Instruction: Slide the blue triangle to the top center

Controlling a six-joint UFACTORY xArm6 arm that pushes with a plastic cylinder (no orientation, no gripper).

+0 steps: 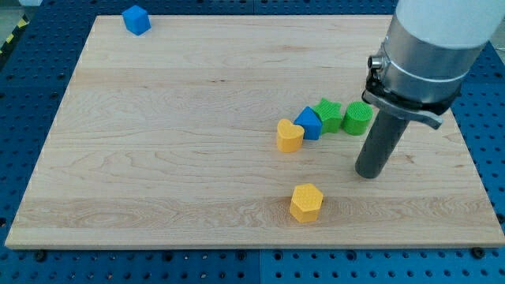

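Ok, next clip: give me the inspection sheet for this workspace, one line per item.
Surface: pale wooden board, lying flat on a blue perforated base.
Job's things: blue triangle right of centre, wedged between the yellow heart and the green star, apparently touching both.
Clutter: green cylinder beside the star; yellow hexagon near the view's bottom; blue cube at the top left corner.
Grippers: none fitted; my tip sits on the board, right of the blue triangle and just below the green cylinder, touching no block.
Cables: nothing seen.
Surroundings: yellow-black hazard tape at the view's top left.
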